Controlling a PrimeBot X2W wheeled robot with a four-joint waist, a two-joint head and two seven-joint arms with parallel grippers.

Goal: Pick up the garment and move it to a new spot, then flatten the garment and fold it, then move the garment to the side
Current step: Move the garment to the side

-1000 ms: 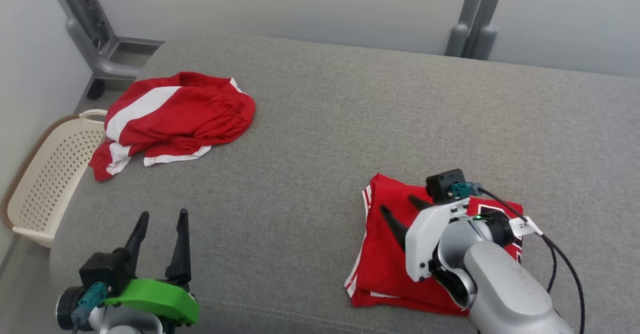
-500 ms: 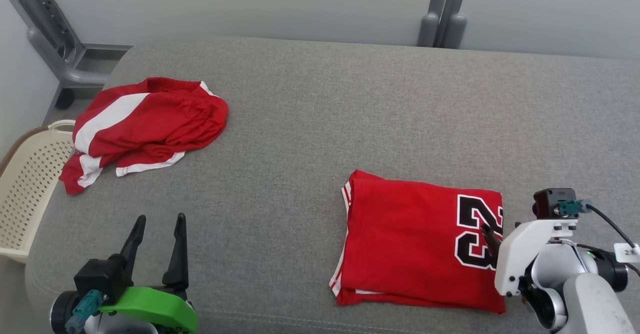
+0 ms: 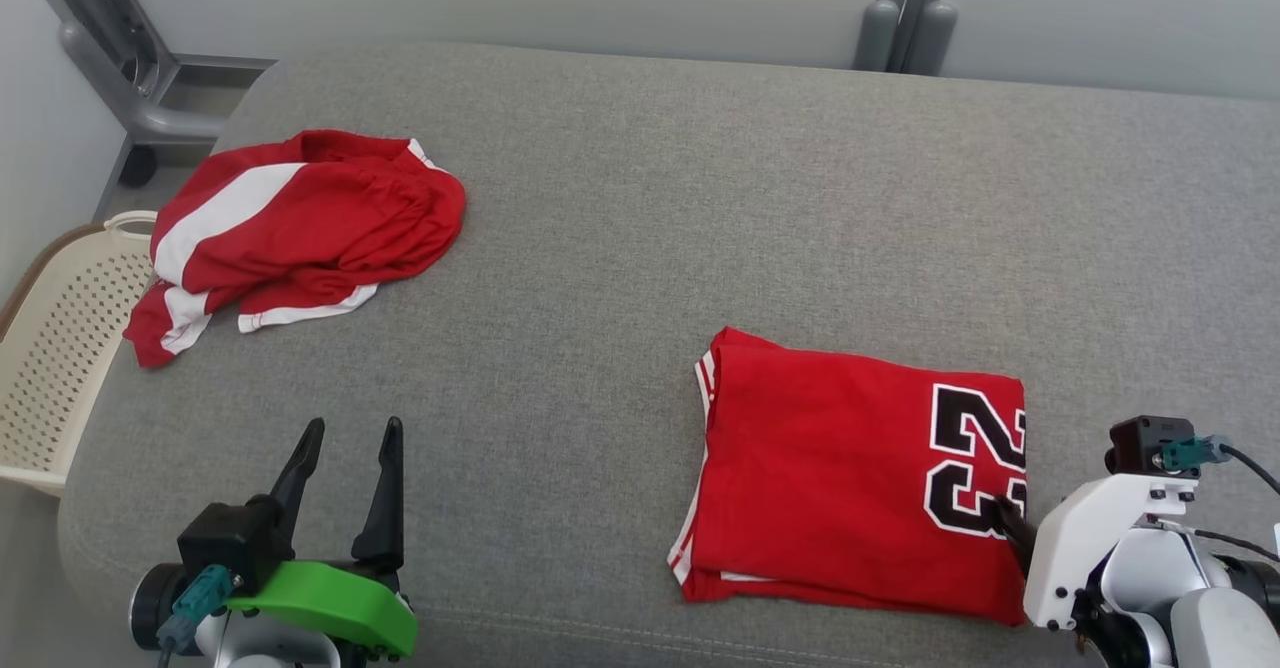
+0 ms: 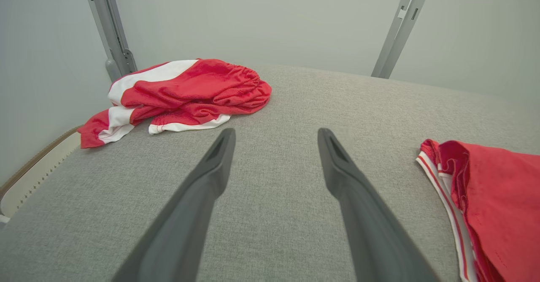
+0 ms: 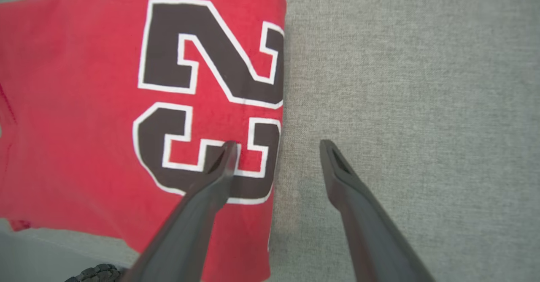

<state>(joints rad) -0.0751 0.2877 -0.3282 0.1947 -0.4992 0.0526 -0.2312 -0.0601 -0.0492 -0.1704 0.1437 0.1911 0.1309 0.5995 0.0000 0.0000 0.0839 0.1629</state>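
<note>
- Standing beside the left edge of the grey cushion (image 3: 640, 198), the cream basket (image 3: 60, 348) shows a perforated wall; its contents cannot be told.
- The folded red jersey (image 3: 830, 478) lies flat on the cushion, front right.
- A crumpled red-and-white garment (image 3: 300, 218) lies far left, well apart.
- Left fingers (image 3: 383, 488): spread wide, holding nothing, above bare cushion.
- Right fingers (image 5: 219, 176): spread wide, holding nothing; one tip over the jersey's "23", the other over bare cushion.

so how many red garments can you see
2. A folded jersey numbered 23 lies near right, by the right gripper. A crumpled red and white garment lies far left, near the basket. The basket is partly out of frame, so more may be hidden.
</note>
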